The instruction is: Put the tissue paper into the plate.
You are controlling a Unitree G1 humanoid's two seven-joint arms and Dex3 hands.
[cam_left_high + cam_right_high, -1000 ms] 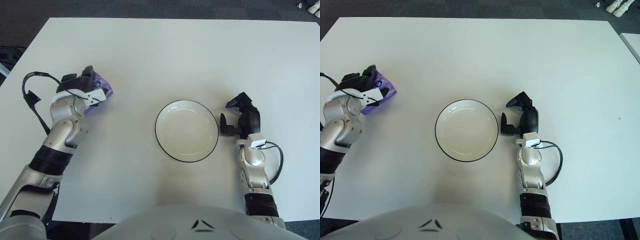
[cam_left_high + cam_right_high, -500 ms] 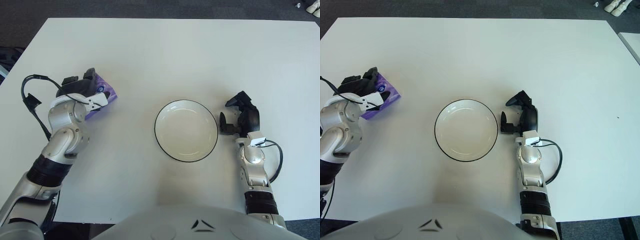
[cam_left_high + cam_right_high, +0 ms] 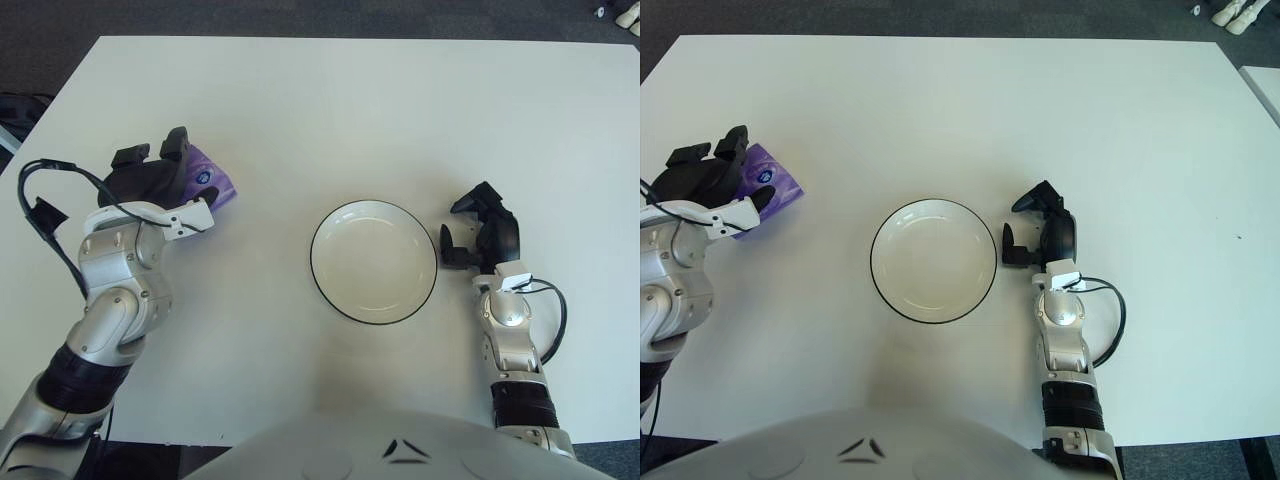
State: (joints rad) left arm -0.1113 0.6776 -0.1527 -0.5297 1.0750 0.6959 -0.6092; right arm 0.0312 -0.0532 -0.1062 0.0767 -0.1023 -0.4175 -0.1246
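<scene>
A purple tissue pack (image 3: 210, 181) shows at the left of the white table, lying by my open left hand (image 3: 172, 178). Two black fingers are open at its left side and the thumb is over its near edge. The pack lies on the table with the hand just above it, and much of the pack is hidden under the fingers. The white plate (image 3: 373, 262) with a dark rim sits on the table's middle, well to the right of the pack, with nothing in it. My right hand (image 3: 478, 232) shows just beside the plate's right rim, fingers relaxed and holding nothing.
The white table (image 3: 350, 110) stretches wide behind the plate. A black cable (image 3: 40, 200) loops off my left forearm near the table's left edge. Dark floor lies beyond the table's far and left edges.
My left hand has risen a little toward the camera and turned slightly, with the tissue pack still on the table. The plate and the right hand have stayed put.
</scene>
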